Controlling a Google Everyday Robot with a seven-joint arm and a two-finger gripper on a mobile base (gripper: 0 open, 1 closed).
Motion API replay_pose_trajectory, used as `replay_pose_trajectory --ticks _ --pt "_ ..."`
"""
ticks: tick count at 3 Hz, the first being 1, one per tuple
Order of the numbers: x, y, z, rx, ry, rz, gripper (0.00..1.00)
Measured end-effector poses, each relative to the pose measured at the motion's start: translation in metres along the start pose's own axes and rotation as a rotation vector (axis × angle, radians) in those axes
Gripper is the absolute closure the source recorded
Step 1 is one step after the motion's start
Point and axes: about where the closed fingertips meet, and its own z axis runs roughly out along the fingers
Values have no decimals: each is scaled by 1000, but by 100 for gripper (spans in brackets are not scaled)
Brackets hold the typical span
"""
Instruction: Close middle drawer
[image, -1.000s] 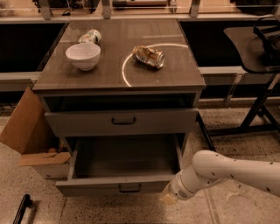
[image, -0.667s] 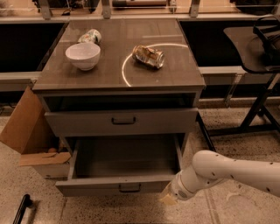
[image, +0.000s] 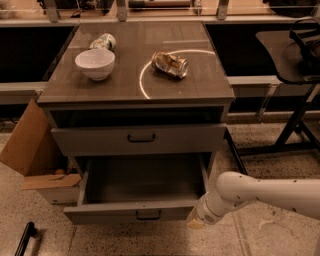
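Note:
The middle drawer (image: 131, 212) is the wide grey drawer pulled far out at the bottom of the cabinet. It has a low front panel, a small dark bar handle (image: 148, 215) and a deep, empty grey box. My white arm reaches in from the right. Its gripper (image: 197, 223) is low, by the right end of the drawer's front panel. I cannot tell whether it touches the panel. Above it, the taller-fronted grey drawer (image: 140, 138) is pushed in.
On the cabinet top (image: 120, 85) stand a white bowl (image: 95, 63), a crushed can (image: 170, 64) and a lying can (image: 102, 41). A cardboard box (image: 31, 150) leans against the cabinet's left side. A dark chair frame (image: 297, 115) stands to the right.

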Motion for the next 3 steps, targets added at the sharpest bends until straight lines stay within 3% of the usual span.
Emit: replay_pose_trajectory --ticks 3 --pt "13 -49 16 135 -10 -47 100"
